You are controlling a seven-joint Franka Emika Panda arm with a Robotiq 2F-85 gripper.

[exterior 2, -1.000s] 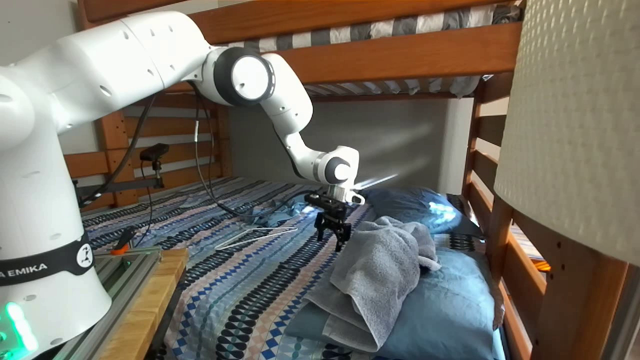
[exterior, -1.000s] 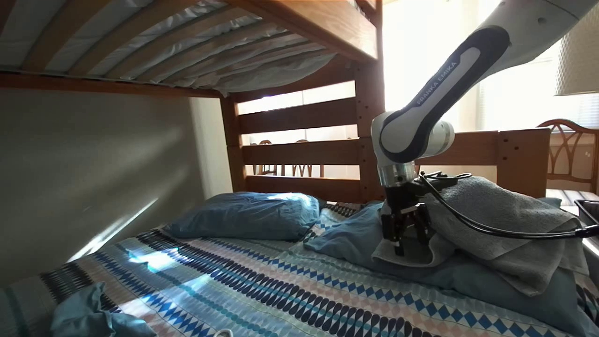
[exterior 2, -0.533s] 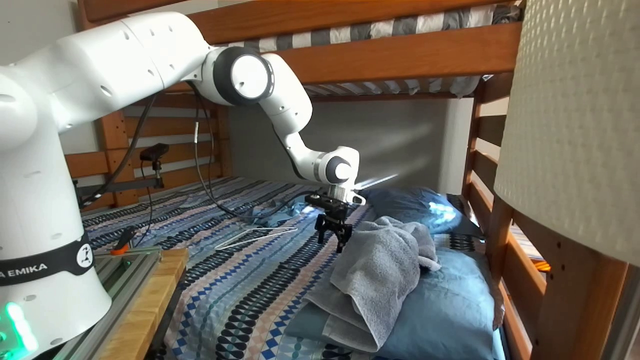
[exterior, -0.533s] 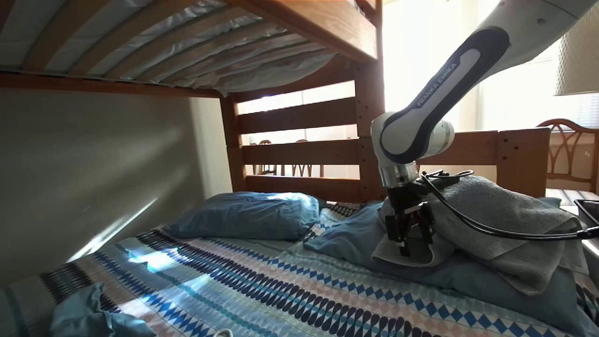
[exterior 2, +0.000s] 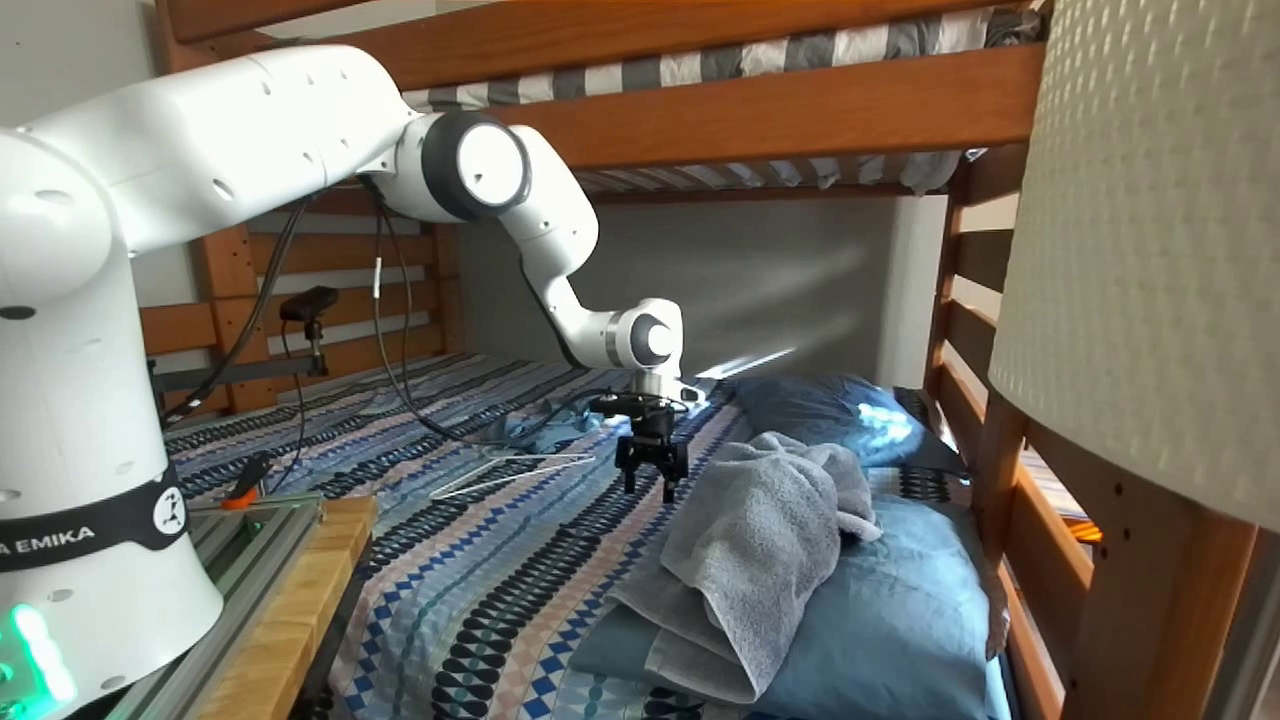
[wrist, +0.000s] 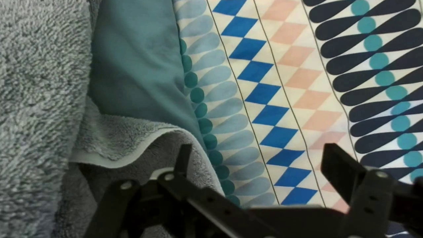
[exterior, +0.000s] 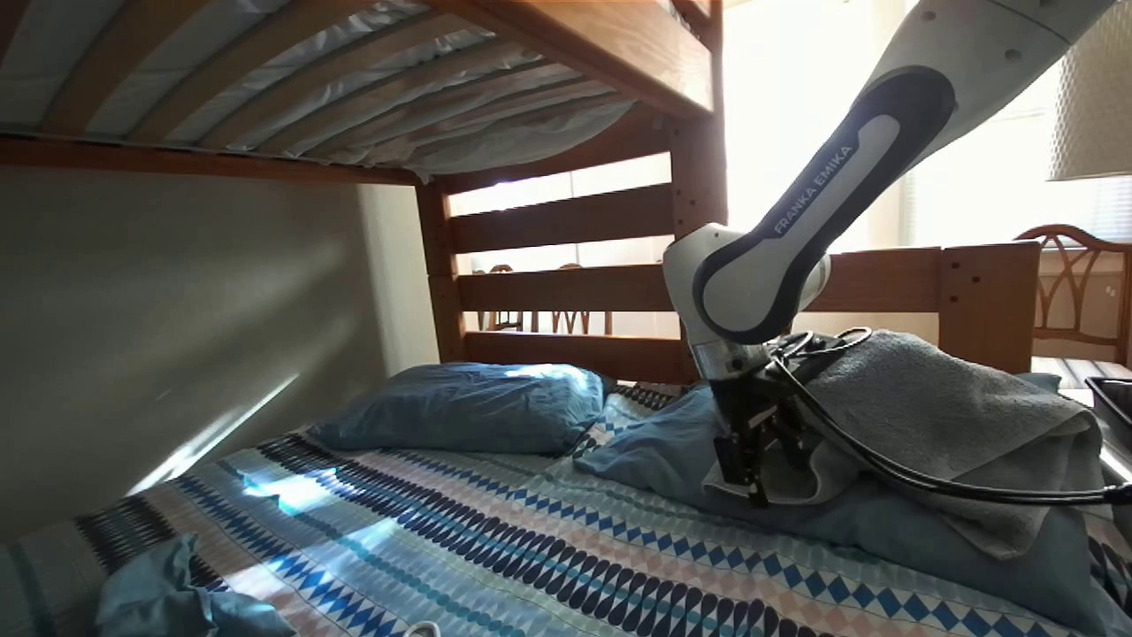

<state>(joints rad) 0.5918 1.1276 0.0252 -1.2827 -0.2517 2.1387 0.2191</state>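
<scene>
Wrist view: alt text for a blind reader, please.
Open end effector, holding nothing, at the bottom edge, in front of a gray towel at left and patterned bedding at right. The towel lies partly over a blue-green pillow; whether it touches the end effector is unclear.

Gray terry towel (exterior 2: 765, 545): looped pile, with a paler hem (wrist: 110, 163) along the edge. State: loosely bunched into a rumpled mound. Pose: draped across a blue pillow (exterior 2: 900, 610), with the upper layer heaped and the lower layer spread flatter beneath it. In an exterior view, one pointed corner lies over the pillow on the side toward the camera. In the wrist view, a flap curls into a rounded, open fold; its outer edge borders the geometric-patterned bedsheet (wrist: 281, 99).
</scene>
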